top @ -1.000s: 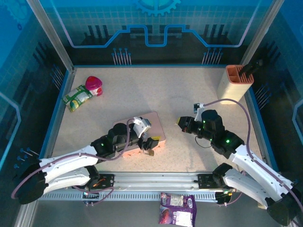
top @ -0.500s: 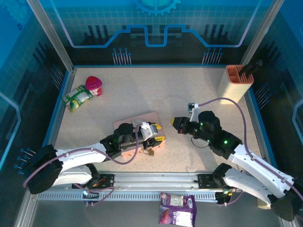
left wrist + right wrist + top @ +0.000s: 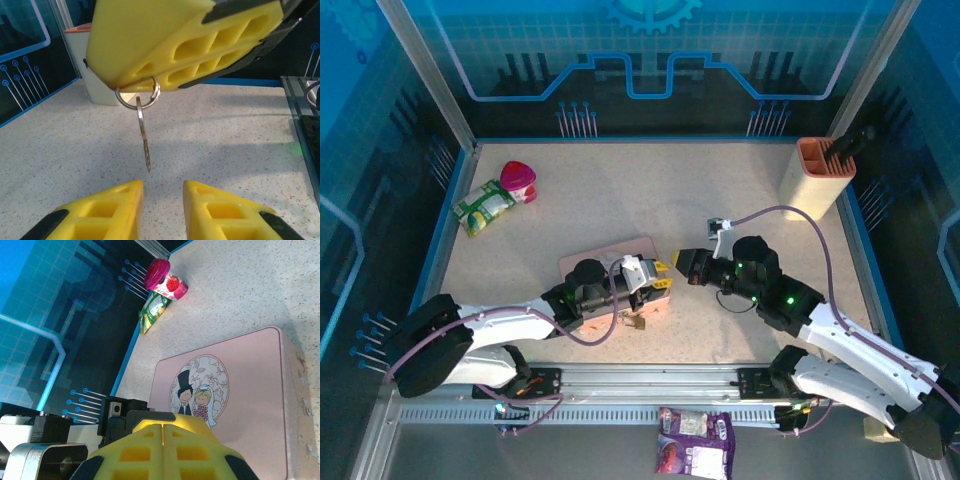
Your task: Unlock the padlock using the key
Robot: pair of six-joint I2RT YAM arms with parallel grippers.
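Here right fingers (image 3: pixel 165 40) pinch the key ring (image 3: pixel 120 97); the key (image 3: pixel 145 145) hangs vertical just in front of slightly parted, empty left fingers (image 3: pixel 110 207).

We found a thin, dull metal key (image 3: pixel 145 150) on a bright, polished metal key ring (image 3: pixel 120 99), matt yellow moulded plastic on the left gripper (image 3: pixel 162 197) and right gripper (image 3: pixel 162 429), a smooth, satin-finished pink printed tin (image 3: pixel 245 390), and a matt, speckled, stone-look tabletop (image 3: pixel 225 135).

Nothing legible: wordless bride-and-groom drawing on the pink tin (image 3: pixel 240 390), print too small to read on green packet (image 3: pixel 483 207) upper left and purple packet (image 3: pixel 695 440) bottom centre.
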